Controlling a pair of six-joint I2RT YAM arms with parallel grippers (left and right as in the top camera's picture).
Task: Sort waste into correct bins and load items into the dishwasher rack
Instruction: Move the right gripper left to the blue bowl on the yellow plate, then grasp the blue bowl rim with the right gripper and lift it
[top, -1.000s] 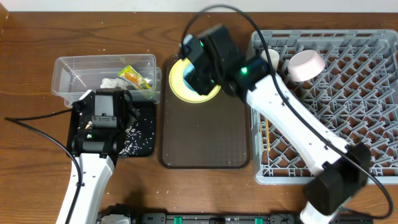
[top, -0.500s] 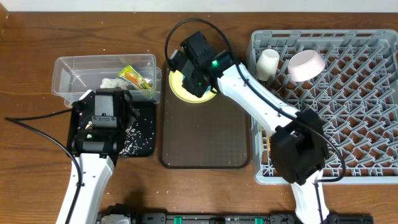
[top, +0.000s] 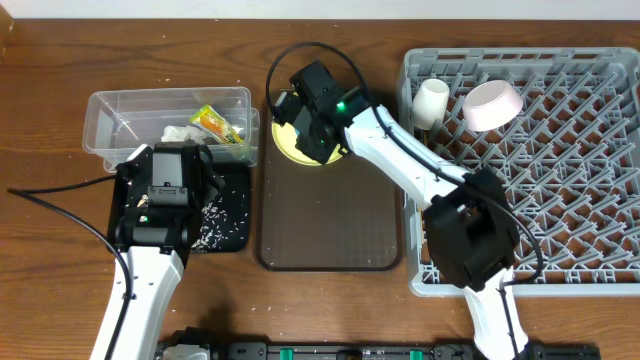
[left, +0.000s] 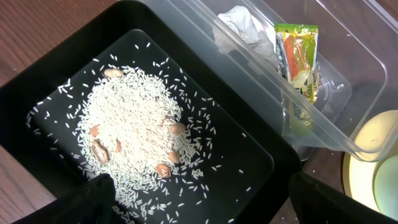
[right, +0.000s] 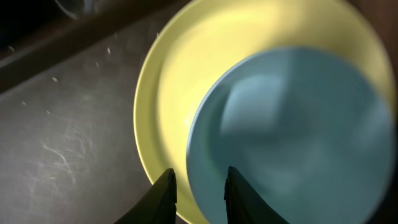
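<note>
Listing the contents of the table (top: 60, 260), left to right.

- Clear tub (top: 130, 115): far left, long sides running left to right. It holds a white scrap (top: 180, 133) and a green-and-orange wrapper (top: 218, 125). The wrapper lies near the tub's right wall, its long axis slanting from far left to near right.
- Black tub (left: 249, 155): just in front of the clear tub, the two touching. It holds a heap of rice (left: 134, 137) with a few brown bits (left: 177, 129) mixed in.
- Left gripper (left: 199, 186): hangs over the black tub, fingers spread wide, grasping nothing.
- Brown tray (top: 330, 220): centre, long axis running front to back.
- Yellow plate (top: 287, 140): on the tray's far end, largely covered from above by the right arm.
- Blue bowl (right: 292, 143): sits on the plate, off centre, mouth up.
- Right gripper (right: 199, 186): fingers drawn narrow, one outside the bowl's rim and one inside. Whether they pinch the rim cannot be told.
- Dishwasher rack (top: 560, 170): right of the tray. A white cup (top: 432, 101) and a whitish bowl (top: 492, 104) rest apart along its far edge.
</note>
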